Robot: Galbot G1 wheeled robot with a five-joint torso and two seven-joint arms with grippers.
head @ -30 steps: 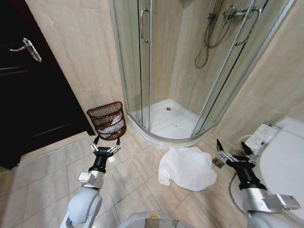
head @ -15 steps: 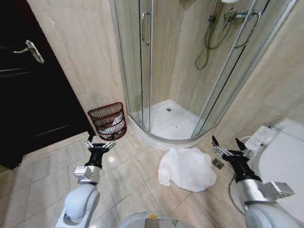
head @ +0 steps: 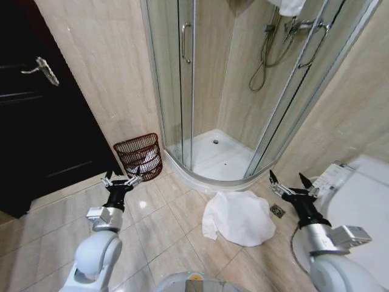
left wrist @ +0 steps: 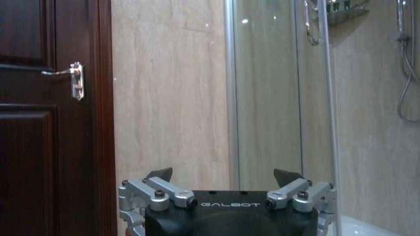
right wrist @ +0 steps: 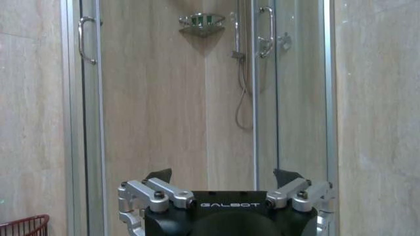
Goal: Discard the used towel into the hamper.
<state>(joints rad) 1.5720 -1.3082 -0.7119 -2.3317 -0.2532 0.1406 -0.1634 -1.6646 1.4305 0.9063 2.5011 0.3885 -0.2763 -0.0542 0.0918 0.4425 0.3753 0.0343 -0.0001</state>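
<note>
A white towel (head: 239,218) lies crumpled on the tiled floor just in front of the shower tray. The hamper (head: 139,156), a dark red-brown openwork basket with something white inside, stands against the wall left of the shower; its rim also shows in the right wrist view (right wrist: 25,226). My left gripper (head: 120,180) is raised in front of the hamper, open and empty, with spread fingers (left wrist: 159,174). To the right of the towel my right gripper (head: 287,182) is held up, open and empty as well (right wrist: 223,177).
A glass shower cabin (head: 243,91) with a curved white tray fills the corner. A dark door (head: 36,115) with a lever handle is on the left. A white toilet (head: 358,201) stands at the right, a floor drain (head: 277,211) beside the towel.
Both arms have risen, grippers tipping upward and staying open. The head camera has tilted up slightly, shifting the whole picture down. Towel and hamper lie where they were.
</note>
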